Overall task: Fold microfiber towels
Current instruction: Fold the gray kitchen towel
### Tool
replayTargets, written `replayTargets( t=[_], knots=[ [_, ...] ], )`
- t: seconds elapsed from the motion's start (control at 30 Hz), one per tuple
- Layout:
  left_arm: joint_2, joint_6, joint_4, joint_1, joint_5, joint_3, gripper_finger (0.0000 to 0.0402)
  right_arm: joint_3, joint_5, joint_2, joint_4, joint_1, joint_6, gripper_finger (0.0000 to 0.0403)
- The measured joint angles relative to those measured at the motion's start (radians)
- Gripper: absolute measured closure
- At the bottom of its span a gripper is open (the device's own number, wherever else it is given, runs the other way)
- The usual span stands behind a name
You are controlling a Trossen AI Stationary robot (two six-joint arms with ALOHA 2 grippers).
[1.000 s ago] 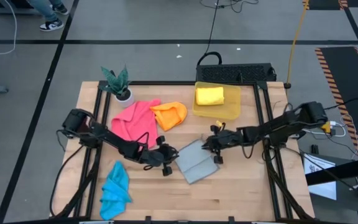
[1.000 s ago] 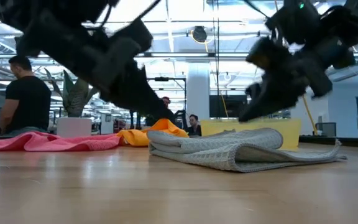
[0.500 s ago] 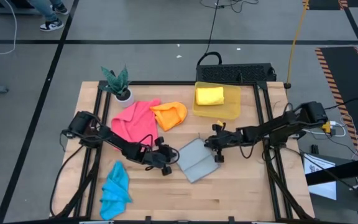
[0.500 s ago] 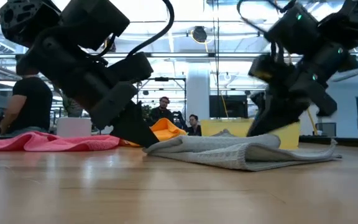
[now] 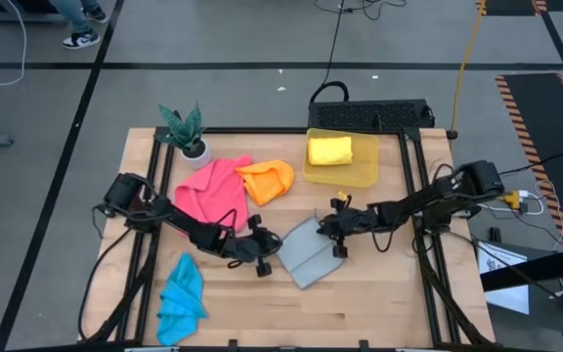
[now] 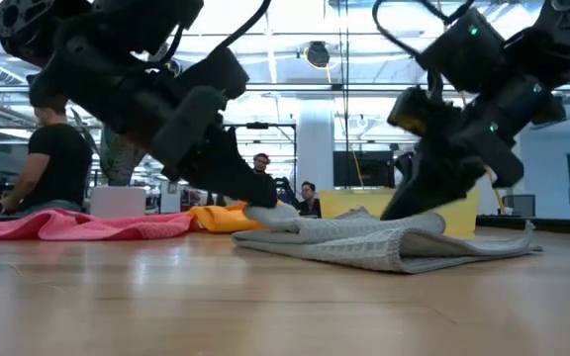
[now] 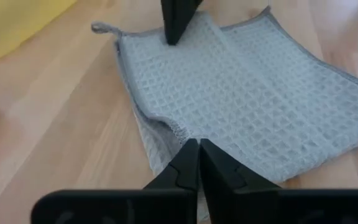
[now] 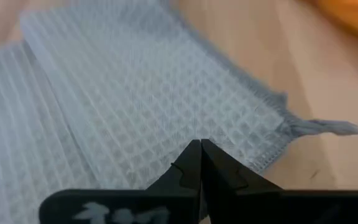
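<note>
The left gripper (image 7: 198, 144) has its two dark fingers pressed together on the upper layer of the grey waffle-weave microfiber towel (image 5: 308, 254), pinching a small ridge of cloth at the towel's edge. The right gripper (image 8: 200, 145) is likewise pinched tight, its tips resting on the same towel's top layer close to the corner that carries a small hanging loop (image 8: 325, 127). From above, the left gripper (image 5: 266, 246) sits at the grey towel's left edge and the right gripper (image 5: 336, 233) at its upper right corner, with the folded cloth lying between them on the pale wooden table (image 5: 379, 303).

Outward from the left fingers, toward the table's back, lie a crumpled pink microfiber towel (image 5: 210, 190) and, touching it, a bunched orange microfiber towel (image 5: 267, 180). Near the front edge, on the left arm's side, a bright blue microfiber towel (image 5: 181, 296) lies crumpled, well apart from the grey one. Behind the right fingers a translucent yellow plastic bin (image 5: 365, 168) holds a folded yellow microfiber towel (image 5: 329, 151). A small potted plant (image 5: 186, 132) stands at the back left corner.

The front right of the table is bare wood. Beyond the table, the low view shows an office hall with a person in a dark shirt (image 6: 55, 158) seated at left.
</note>
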Motion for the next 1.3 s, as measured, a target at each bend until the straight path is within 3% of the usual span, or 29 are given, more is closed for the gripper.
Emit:
replayTargets(
  t=[0.23, 0.37, 0.7, 1.03, 1.3],
  knots=[
    [0.003, -0.048, -0.132, 0.001, -0.028, 0.0, 0.0387, 0.0, 0.066, -0.011, -0.028, 0.009, -0.029, 0.0403],
    [0.003, -0.054, -0.106, -0.004, -0.029, 0.0, 0.038, -0.001, 0.105, -0.054, -0.048, 0.041, -0.052, 0.0403],
    [0.002, 0.011, 0.046, -0.018, -0.033, 0.0, 0.0392, 0.0, 0.105, -0.023, 0.041, 0.137, -0.007, 0.0403],
    [0.002, -0.041, -0.101, -0.01, -0.038, 0.0, 0.0398, 0.001, 0.109, 0.072, 0.044, 0.14, 0.031, 0.0403],
    [-0.04, -0.042, -0.123, -0.019, -0.043, 0.002, 0.038, 0.0, 0.11, 0.023, 0.018, 0.142, 0.003, 0.0403]
  ],
)
